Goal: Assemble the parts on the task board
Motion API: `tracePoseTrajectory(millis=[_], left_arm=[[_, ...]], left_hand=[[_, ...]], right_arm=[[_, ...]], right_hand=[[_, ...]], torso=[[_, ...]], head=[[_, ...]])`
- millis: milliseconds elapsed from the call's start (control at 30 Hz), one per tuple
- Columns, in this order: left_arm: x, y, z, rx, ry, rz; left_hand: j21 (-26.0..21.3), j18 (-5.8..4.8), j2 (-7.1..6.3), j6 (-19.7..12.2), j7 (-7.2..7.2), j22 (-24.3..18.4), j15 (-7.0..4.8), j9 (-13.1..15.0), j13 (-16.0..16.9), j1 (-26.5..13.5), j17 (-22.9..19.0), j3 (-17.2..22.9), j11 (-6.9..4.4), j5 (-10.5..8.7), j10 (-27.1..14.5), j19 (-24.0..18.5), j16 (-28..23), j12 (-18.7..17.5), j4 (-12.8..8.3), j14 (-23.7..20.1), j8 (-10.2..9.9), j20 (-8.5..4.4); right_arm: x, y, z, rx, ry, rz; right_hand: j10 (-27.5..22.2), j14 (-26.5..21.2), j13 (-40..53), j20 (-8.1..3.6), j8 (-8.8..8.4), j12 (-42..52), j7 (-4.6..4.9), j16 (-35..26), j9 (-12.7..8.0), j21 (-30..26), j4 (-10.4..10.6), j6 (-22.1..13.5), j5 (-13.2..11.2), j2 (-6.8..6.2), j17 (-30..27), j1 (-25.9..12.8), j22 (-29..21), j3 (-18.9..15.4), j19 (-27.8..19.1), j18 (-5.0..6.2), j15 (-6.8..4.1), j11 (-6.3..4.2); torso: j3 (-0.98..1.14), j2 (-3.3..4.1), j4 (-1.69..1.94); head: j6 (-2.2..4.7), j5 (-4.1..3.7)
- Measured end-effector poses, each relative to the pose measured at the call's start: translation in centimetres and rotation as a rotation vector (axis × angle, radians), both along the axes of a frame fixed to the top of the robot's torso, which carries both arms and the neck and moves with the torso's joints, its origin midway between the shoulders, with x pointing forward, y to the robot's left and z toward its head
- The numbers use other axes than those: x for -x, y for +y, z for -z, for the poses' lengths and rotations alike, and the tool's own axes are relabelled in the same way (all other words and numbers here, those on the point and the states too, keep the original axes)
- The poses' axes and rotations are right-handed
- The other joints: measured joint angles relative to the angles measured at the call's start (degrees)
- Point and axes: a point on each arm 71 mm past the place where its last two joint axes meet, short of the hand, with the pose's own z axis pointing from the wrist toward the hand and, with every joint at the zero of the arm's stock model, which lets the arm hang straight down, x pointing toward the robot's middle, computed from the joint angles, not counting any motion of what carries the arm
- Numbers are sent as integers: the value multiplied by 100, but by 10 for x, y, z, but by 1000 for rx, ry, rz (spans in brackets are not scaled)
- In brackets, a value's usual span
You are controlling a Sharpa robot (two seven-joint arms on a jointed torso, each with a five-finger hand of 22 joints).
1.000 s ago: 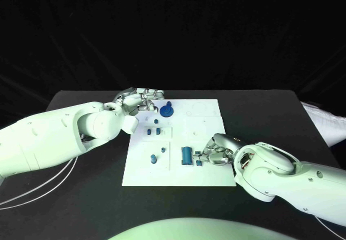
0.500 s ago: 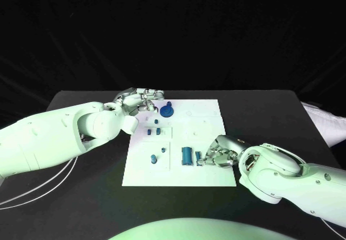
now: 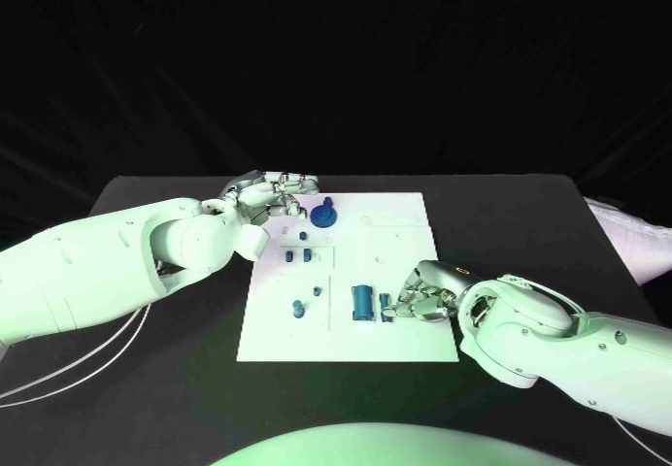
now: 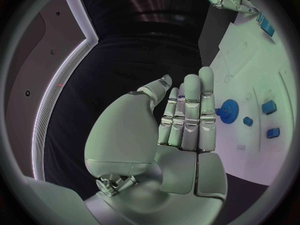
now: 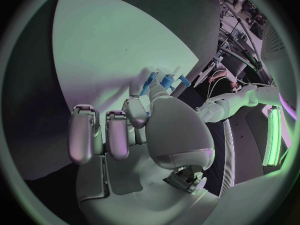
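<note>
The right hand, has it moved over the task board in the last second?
Barely: the right hand shifted slightly right, away from the large blue cylinder, and stayed by the thin blue part.

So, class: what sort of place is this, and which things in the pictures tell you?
Probably a robotics lab or test bench: a white task board with small blue parts on a black table, dark backdrop behind.
</note>
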Motion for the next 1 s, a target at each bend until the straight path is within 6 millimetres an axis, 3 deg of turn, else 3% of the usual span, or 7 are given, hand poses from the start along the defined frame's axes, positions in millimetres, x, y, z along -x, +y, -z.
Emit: tracePoseTrajectory(millis=[267, 400, 667, 733, 800, 933, 1000], left_arm=[[0, 0, 0, 0, 0, 0], [0, 0, 0, 0, 0, 0], [-1, 1, 2, -2, 1, -6], [-2, 2, 5, -3, 4, -12], [-4, 3, 9, -3, 7, -20], [-8, 7, 15, -3, 5, -44], [-11, 8, 18, 1, 1, -58]], left_hand=[[0, 0, 0, 0, 0, 0, 0, 0, 0, 0, 0, 0, 0, 0, 0, 0, 0, 0, 0, 0, 0, 0], [0, 0, 0, 0, 0, 0, 0, 0, 0, 0, 0, 0, 0, 0, 0, 0, 0, 0, 0, 0, 0, 0], [-27, 0, 0, 0, 0, -22, 8, 0, -2, 0, -25, -20, -21, 0, -21, 0, 0, 33, 20, -50, 23, 0], [-101, 0, -10, -20, -19, -46, 12, 0, -5, -10, -52, -76, -20, 0, -22, -64, -40, 68, 36, -163, 23, 39], [-236, 0, -41, -20, -19, -111, 33, 0, -4, -41, -132, -154, -18, 0, -24, -272, -200, 97, 41, -409, 47, 59], [-669, 0, -30, -20, -20, -343, 118, 0, -11, -64, -468, -206, 12, 0, -53, -868, -832, 133, 47, -923, 72, 130], [-955, -1, -24, -44, -44, -534, 192, 0, -33, -70, -719, -230, 13, 0, -55, -1189, -1333, 134, 71, -1097, 82, 194]], right_arm=[[1, 1, 1, -4, -11, -4], [5, -2, 0, -19, -16, -6], [-10, -13, -18, -151, -66, -21], [-22, -20, -24, -215, -73, -11], [-35, -28, -28, -282, -67, 11], [-61, -42, -31, -441, -42, 74], [-74, -49, -31, -522, -30, 111]], right_hand=[[0, 0, -6, 0, 38, 0, -14, 0, -43, 0, -47, 13, 0, 15, 0, 45, 0, -15, 0, 0, 0, 0], [-6, 0, -133, 0, -9, -177, 49, -24, -44, 0, -61, -52, 113, 7, -1, 54, -12, -97, 0, 0, 0, 5], [-413, 6, -557, 72, -216, -850, 195, -271, -88, -259, -166, -438, 290, 74, -1, 303, -427, -242, -183, 0, 40, 140], [-605, 17, -814, 86, -260, -1231, 244, -439, -105, -450, -263, -524, 313, 96, -4, 442, -716, -229, -335, 47, 66, 171], [-994, 10, -1365, 123, -353, -2036, 288, -849, -136, -884, -402, -687, 313, 148, -365, 664, -1349, -191, -651, 216, 115, 224], [-1631, -561, -2409, 229, -518, -3385, 432, -2779, -212, -2577, -593, -908, 211, 288, -2268, 1000, -3465, -78, -1729, 584, 246, 363], [-1877, -1064, -2913, 306, -562, -3945, 520, -3992, -261, -3217, -677, -1016, 181, 308, -3267, 1162, -4035, -6, -2057, 594, 344, 453]], torso=[[-1, -1, -5], [0, -5, 1], [-18, -35, -8], [-26, -64, -15], [-40, -108, -21], [-68, -207, -34], [-82, -270, -49]], head=[[-13, -7], [-6, -17], [107, -51], [151, -61], [196, -73], [278, -81], [347, -81]])
